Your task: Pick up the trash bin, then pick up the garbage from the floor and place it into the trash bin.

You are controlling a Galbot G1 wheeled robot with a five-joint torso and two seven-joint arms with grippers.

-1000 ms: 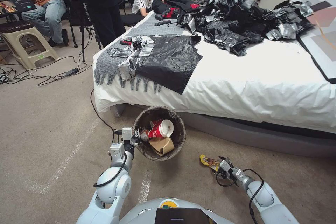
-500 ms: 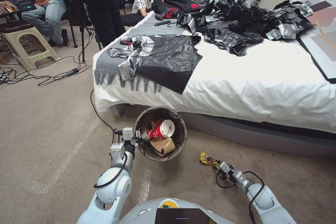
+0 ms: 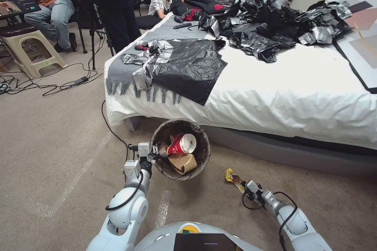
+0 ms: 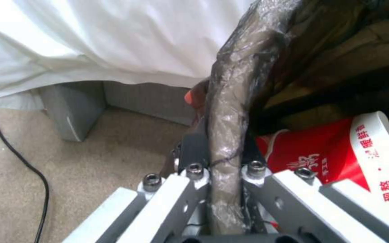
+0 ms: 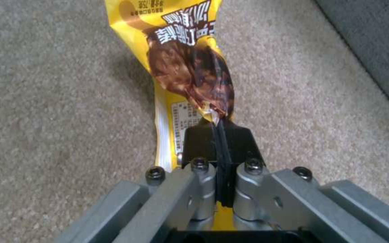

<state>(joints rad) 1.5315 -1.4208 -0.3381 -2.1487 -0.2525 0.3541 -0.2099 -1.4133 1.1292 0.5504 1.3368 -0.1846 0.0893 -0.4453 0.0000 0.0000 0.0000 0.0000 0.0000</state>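
Here we find the trash bin (image 3: 180, 150) beside the foot of the bed (image 3: 298, 94), its dark liner folded over the rim. Inside it lie a red-and-white paper cup (image 3: 181, 144) and a brown cardboard piece (image 3: 183, 162). The left gripper (image 3: 154, 153) is pinched on the bin's rim at the robot's near-left side; in the left wrist view we see the liner-wrapped rim (image 4: 227, 135) squeezed between its two dark pads, with the cup (image 4: 338, 152) just behind.

To the bin's right, near it on the carpet (image 3: 59, 157), lies a yellow snack wrapper (image 3: 234, 177). The right gripper (image 3: 246, 186) has its fingers pressed together on the wrapper's near end; in the right wrist view we see the wrapper (image 5: 181, 54) stretching away from the closed pads over the carpet.
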